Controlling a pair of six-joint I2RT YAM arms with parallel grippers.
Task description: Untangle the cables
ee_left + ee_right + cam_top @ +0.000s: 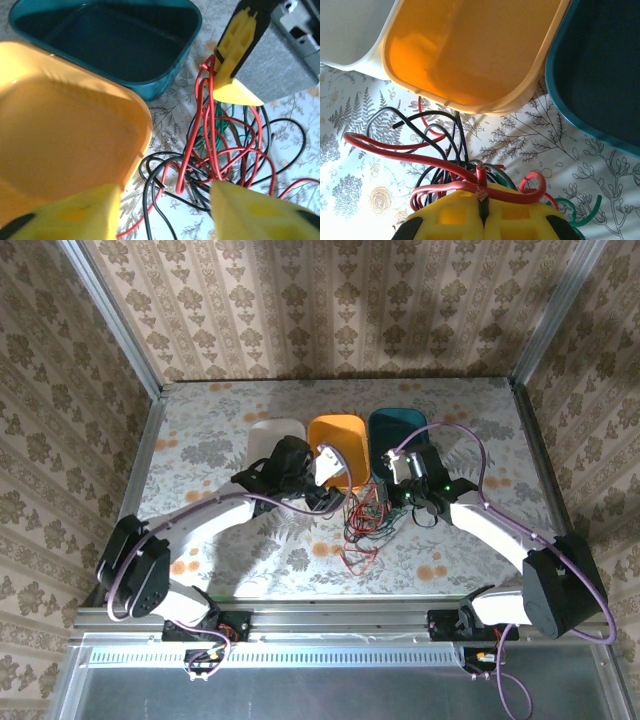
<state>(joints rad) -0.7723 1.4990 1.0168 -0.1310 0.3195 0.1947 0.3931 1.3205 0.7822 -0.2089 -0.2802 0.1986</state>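
The cables [362, 527] lie in a tangled heap of red, black and green wires in front of the bins. My right gripper [482, 199] is shut on red cables [445, 186], which cross over the tips of its yellow fingers [445, 217]. In the left wrist view that same right gripper [226, 75] holds the red strands up from the heap of cables [225, 155]. My left gripper [165, 212] is open, with its yellow fingers [75, 215] straddling the near edge of the tangle beside the orange bin. Seen from the top, the left gripper [325, 502] and right gripper [388, 500] face each other across the heap.
Three bins stand side by side behind the cables: white [275, 437], orange [340, 445] and teal [398, 432]. The orange bin [65, 130] is close against my left finger. Metal rails border the floral table [200, 440]. Purple arm cables loop over both arms.
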